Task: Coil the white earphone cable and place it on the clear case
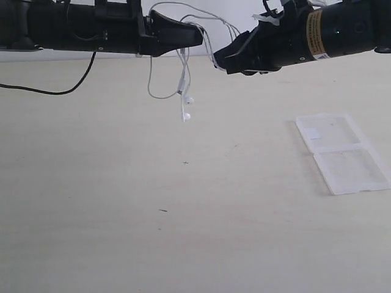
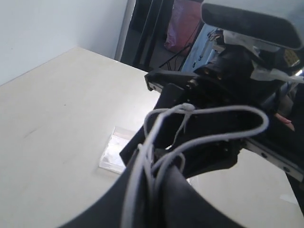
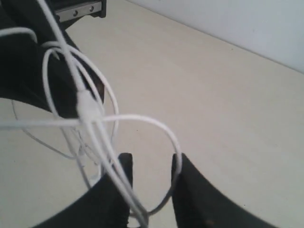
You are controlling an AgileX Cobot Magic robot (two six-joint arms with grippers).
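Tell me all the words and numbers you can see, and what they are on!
No text here can be read.
orange sticker on the right arm: it carries dark print, but it is too small and blurred to read.
white patch on the clear case: no letters can be made out on it.

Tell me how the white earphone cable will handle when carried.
Probably floppy: the white earphone cable sags in loose loops from the left gripper. Likely very light; its dangling earbuds may swing. It could snag, since a loop runs through the right gripper.
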